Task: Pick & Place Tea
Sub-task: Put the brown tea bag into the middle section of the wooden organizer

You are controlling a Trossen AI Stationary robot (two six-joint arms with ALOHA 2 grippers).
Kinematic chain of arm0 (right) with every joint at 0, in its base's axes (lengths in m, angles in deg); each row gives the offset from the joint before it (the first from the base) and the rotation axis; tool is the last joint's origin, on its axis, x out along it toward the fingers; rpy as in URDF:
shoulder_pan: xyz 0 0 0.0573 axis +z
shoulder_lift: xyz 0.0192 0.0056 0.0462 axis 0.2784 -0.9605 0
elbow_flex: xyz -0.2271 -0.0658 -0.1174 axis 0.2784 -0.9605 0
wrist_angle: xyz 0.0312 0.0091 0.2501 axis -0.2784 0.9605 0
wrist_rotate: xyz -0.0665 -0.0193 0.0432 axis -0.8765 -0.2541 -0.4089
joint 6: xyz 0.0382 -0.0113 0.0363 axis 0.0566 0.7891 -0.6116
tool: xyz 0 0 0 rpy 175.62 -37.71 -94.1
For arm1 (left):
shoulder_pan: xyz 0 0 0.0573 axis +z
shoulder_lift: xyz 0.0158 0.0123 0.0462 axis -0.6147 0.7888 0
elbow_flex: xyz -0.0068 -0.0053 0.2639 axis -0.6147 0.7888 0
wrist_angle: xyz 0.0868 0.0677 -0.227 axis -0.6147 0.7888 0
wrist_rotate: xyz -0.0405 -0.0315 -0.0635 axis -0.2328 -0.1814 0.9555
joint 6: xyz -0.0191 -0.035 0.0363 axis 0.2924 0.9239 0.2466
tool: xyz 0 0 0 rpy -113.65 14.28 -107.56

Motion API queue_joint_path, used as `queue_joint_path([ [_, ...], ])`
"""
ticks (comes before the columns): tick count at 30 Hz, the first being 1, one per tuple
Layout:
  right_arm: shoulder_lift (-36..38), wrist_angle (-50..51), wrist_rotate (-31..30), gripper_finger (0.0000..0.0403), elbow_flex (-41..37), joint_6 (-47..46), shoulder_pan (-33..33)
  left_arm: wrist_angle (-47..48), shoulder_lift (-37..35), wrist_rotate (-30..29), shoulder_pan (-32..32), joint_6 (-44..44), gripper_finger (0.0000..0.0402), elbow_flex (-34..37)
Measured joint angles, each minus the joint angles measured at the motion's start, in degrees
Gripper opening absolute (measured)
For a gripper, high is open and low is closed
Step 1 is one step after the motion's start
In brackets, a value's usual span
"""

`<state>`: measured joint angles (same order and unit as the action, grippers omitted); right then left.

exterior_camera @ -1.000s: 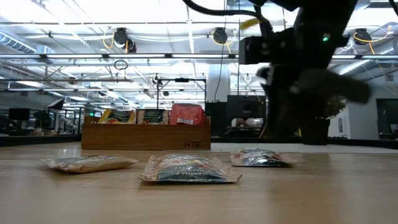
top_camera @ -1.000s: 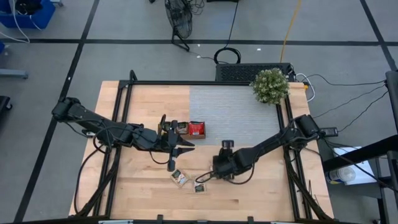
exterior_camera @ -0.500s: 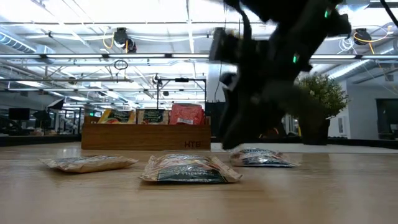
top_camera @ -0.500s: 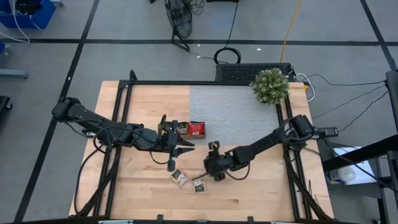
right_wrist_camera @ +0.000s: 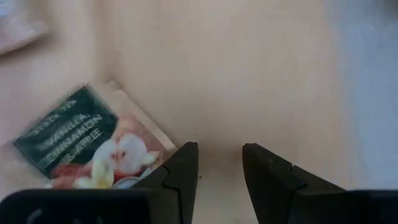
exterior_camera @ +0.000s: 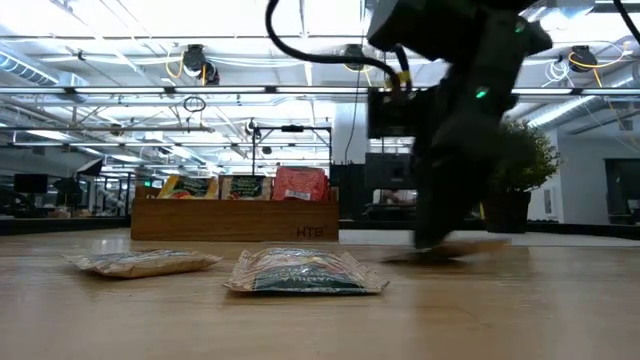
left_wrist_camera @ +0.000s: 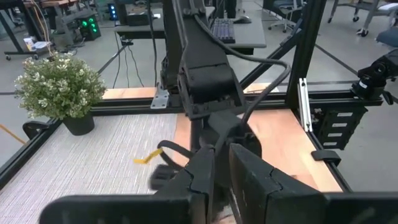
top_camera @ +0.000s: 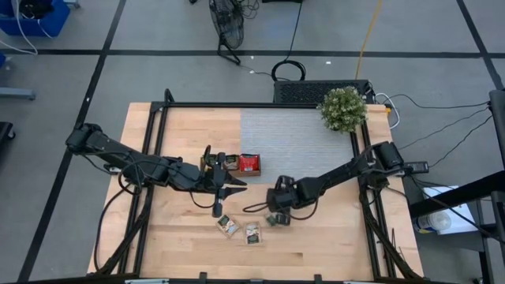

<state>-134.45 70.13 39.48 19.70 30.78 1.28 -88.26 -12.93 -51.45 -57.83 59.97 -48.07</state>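
Right wrist view showed the right gripper low over the wooden table, its fingers parted with bare wood in the gap and nothing held; a tea sachet lay just beside one finger, its corner under that fingertip. Two more sachets lay nearby toward the table's front edge. The left gripper hung near the wooden tray, fingers nearly together, gripping nothing visible. A potted plant stood at the far corner on the grey mat, well apart. In the low view the right arm blocked part of the scene behind it.
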Motion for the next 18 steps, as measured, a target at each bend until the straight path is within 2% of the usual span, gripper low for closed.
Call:
queue_joint_path([
  [4,2.45,1.87,8.18,0.0116,-0.06,-6.63,0.21,0.03,0.00,0.00,-0.01,0.00,0.0058,0.00],
  [8,5.37,1.26,11.14,0.0116,-0.45,-7.04,0.73,0.02,0.00,0.00,0.00,0.00,0.0058,0.00],
  [12,7.98,-2.82,11.02,0.0116,-0.37,0.21,2.15,0.07,0.00,0.00,0.00,0.00,0.0058,0.00],
  [15,7.97,-5.07,10.16,0.0120,-0.29,7.29,5.61,0.07,0.00,0.00,0.00,0.00,0.0058,0.00],
  [18,7.25,-6.52,9.16,0.0145,-0.37,12.53,9.44,0.07,0.00,0.00,-0.01,0.00,0.0058,0.00],
])
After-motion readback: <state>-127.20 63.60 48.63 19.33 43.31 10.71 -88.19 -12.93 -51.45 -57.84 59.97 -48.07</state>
